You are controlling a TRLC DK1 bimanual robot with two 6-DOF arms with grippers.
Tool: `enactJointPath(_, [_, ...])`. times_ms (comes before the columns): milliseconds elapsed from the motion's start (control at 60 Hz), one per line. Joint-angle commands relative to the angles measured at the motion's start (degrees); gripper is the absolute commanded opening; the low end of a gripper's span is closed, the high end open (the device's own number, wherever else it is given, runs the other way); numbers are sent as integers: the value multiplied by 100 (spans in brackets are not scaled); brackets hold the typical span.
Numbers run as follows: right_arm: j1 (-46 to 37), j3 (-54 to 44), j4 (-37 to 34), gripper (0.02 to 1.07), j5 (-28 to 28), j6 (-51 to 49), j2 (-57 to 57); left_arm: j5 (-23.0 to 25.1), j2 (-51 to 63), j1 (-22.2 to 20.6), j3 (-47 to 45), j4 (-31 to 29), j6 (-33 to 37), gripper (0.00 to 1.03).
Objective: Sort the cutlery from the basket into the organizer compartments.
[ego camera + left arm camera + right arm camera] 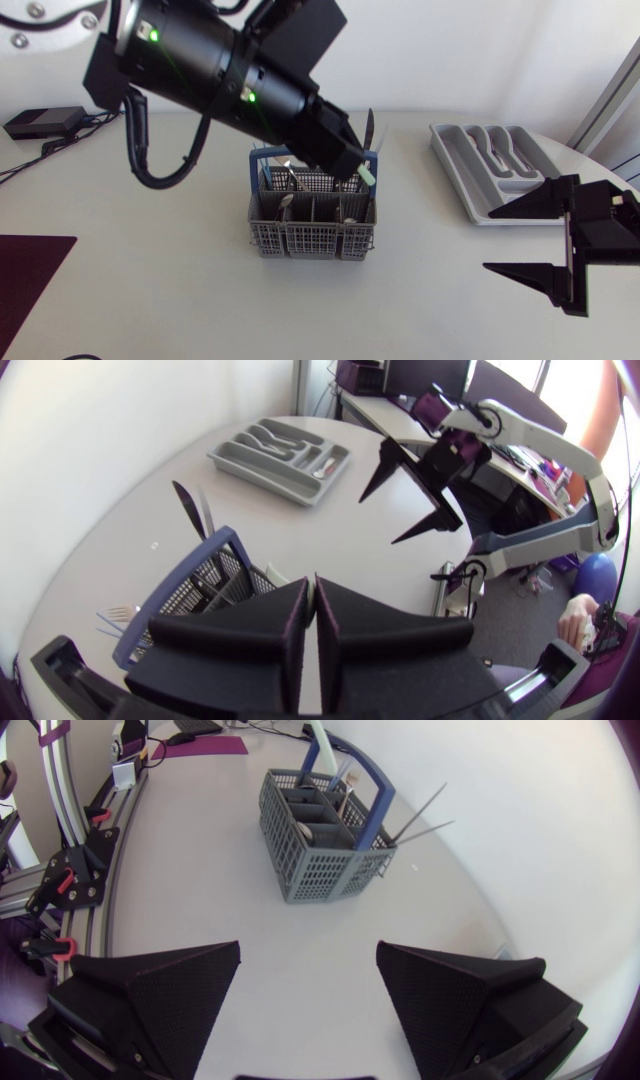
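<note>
A grey cutlery basket [313, 222] with a blue handle [265, 160] stands mid-table and holds several pieces. Dark knife blades [368, 125] stick up at its back right corner. My left gripper [355, 165] hangs over that corner, its fingers [270, 635] pressed together. A small pale piece [369, 178] shows at their tips; I cannot tell whether it is held. The grey organizer [455, 165] lies at the right rear with cutlery in its compartments. My right gripper [565, 240] stands open and empty near the organizer's front. In its own view the basket [320, 835] lies ahead of its fingers [175, 985].
A black box [45, 122] with cables sits at the back left. A dark purple mat [25, 285] lies at the front left corner. The left wrist view shows the organizer [230, 455] and my right gripper [410, 490] beyond the basket [195, 595].
</note>
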Motion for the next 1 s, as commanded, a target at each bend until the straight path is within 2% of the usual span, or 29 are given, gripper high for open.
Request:
enactJointPath(0, [437, 19, 28, 100, -60, 582, -205, 174, 32, -65, -438, 54, 320, 3])
enactJointPath(150, [1254, -95, 723, 102, -7, 1681, -390, 349, 146, -232, -807, 520, 636, 3])
enactJointPath(367, [2037, -174, 916, 101, 63, 2129, -390, 639, 418, -452, -895, 783, 1005, 3])
enactJointPath(567, [2494, -236, 1136, 85, 98, 2279, -390, 921, 603, -583, -877, 801, 1190, 3])
enactJointPath(867, [3021, -473, 1645, 50, 151, 2586, -557, 1132, 752, -663, -789, 801, 1216, 3])
enactJointPath(983, [3206, -543, 1733, 46, 247, 2648, -627, 1237, 761, -663, -745, 792, 1207, 3])
